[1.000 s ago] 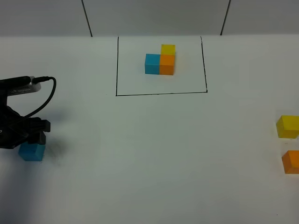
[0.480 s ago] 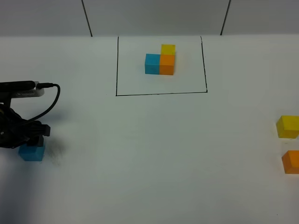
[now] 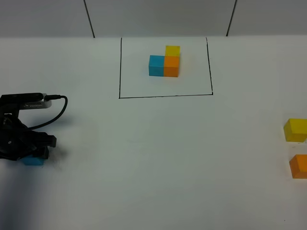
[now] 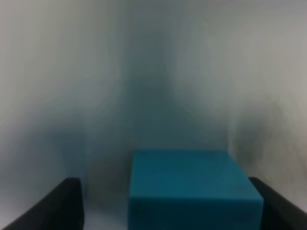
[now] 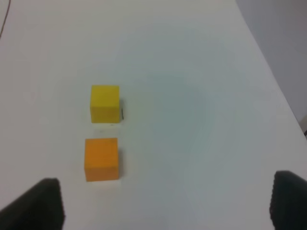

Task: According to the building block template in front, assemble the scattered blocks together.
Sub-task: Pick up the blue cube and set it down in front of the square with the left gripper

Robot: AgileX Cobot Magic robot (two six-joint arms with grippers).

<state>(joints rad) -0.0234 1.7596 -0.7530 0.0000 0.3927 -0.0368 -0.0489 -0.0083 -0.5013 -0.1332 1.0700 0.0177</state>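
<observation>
High view: the drawn black frame (image 3: 119, 72) encloses the building block template (image 3: 164, 62), three cubes touching in an L. My left pincer (image 3: 33, 153) sits low over the blue cube (image 3: 32, 161) at far left; the yellow cube (image 3: 294, 130) and orange cube (image 3: 299, 166) lie far right. Left wrist: jaws spread either side of the blue cube, not clamping it (a gap shows on one side). Right wrist: my right pincer (image 5: 168, 201) is wide open and empty. Against a second ago, the left pincer has sunk, hiding more blue.

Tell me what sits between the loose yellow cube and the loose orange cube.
Nothing: only bare white table separates the yellow cube and orange cube, clearest in the right wrist view.
</observation>
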